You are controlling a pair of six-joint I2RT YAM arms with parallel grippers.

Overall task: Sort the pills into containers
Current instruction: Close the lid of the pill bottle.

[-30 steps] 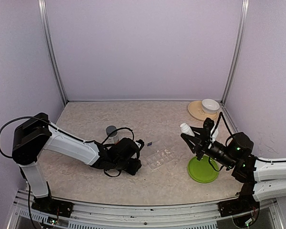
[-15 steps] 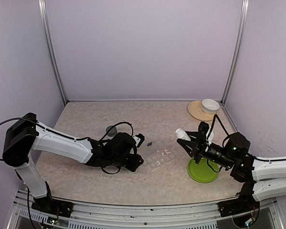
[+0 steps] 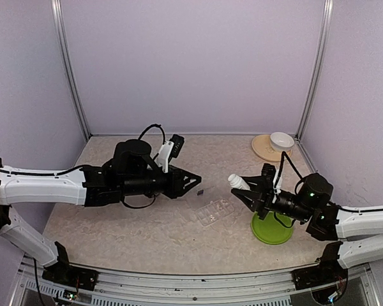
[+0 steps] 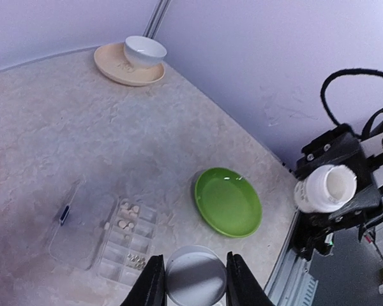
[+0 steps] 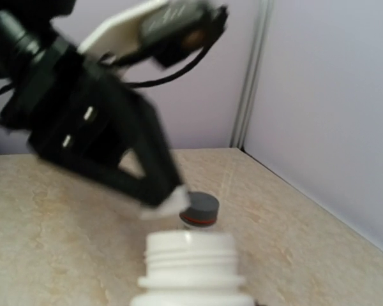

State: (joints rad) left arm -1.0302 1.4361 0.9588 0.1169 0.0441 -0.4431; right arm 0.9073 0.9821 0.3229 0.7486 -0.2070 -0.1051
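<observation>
The flat clear plastic pill organiser (image 3: 214,211) is laid on the beige mottled worktop (image 3: 147,223) between the arms, its long axis running near-left to far-right. A grey-capped amber bottle (image 4: 193,285) stands on the worktop and a white cap is gripped by the left pincer (image 3: 194,182); an uncapped white plastic bottle (image 3: 236,182) is clamped in the right pincer (image 3: 247,192).

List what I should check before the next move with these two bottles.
1. Left gripper clamped on amber bottle: not ok, it holds a white cap.
2. Amber bottle's grey cap removed: not ok, cap on.
3. Right gripper holding white bottle: ok.
4. White bottle uncapped: ok.
5. Pill organiser lid open: ok.
6. White bottle's contents: cannot tell.
</observation>
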